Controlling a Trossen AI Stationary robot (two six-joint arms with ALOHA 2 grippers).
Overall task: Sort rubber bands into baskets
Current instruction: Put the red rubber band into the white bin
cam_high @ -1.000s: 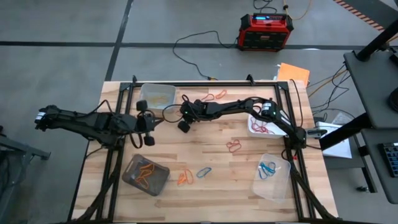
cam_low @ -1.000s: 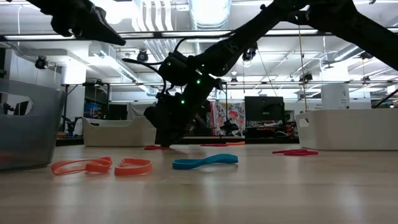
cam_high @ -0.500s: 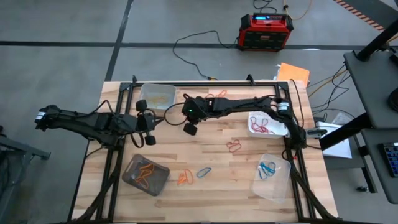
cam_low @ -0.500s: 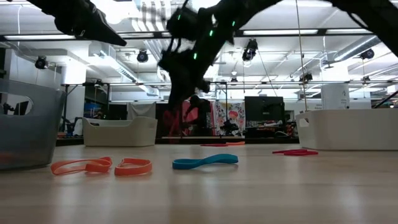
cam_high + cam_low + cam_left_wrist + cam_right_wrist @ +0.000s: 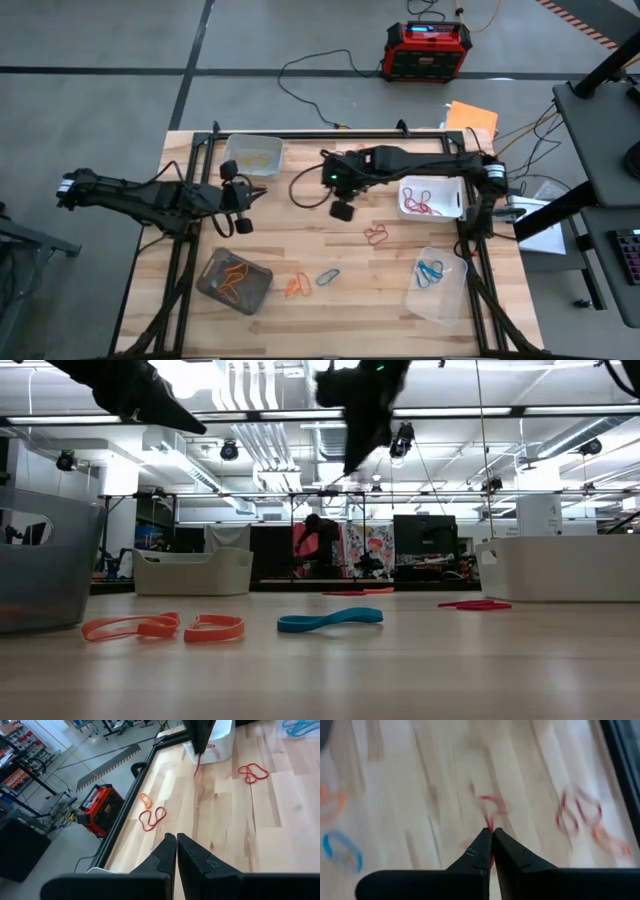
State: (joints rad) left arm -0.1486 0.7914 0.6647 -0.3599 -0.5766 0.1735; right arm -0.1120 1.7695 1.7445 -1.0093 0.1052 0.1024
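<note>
1. Right gripper [image 5: 491,834]: my fingers are pressed together and clamped on one red band [image 5: 196,767]. The band hangs loose below the fingertips. The gripper is raised well clear of the table [image 5: 300,245], about a basket's width from the white basket [image 5: 432,181], on the side of that basket that faces my left arm.

2. Left gripper [image 5: 176,840]: my fingers are pressed together with nothing between them. This arm waits well apart from the white basket, across the table from it, with its fingertips pointing toward it.

3. White basket: it holds several red bands.

4. Other baskets, placed from the white basket:
- The clear basket with blue bands [image 5: 425,305] is near the white basket, toward the table edge away from the red-and-black box [image 5: 428,50].
- The grey basket [image 5: 210,262] holds orange bands. It is well apart from the white basket, at the corner diagonally across on my left arm's side.
- The clear basket with yellow bands [image 5: 232,145] is well apart from the white basket, across the table beside my left gripper.

5. Loose bands on the table, placed from the white basket:
- A tangle of red loops [image 5: 376,236] lies near it, between it and the middle of the table.
- An orange band [image 5: 297,287] and a blue band [image 5: 328,276] lie side by side farther off, between the grey basket and the clear basket with blue bands.
- A red and orange cluster [image 5: 345,155] lies near the table edge on the box side, beyond my right gripper.
</note>
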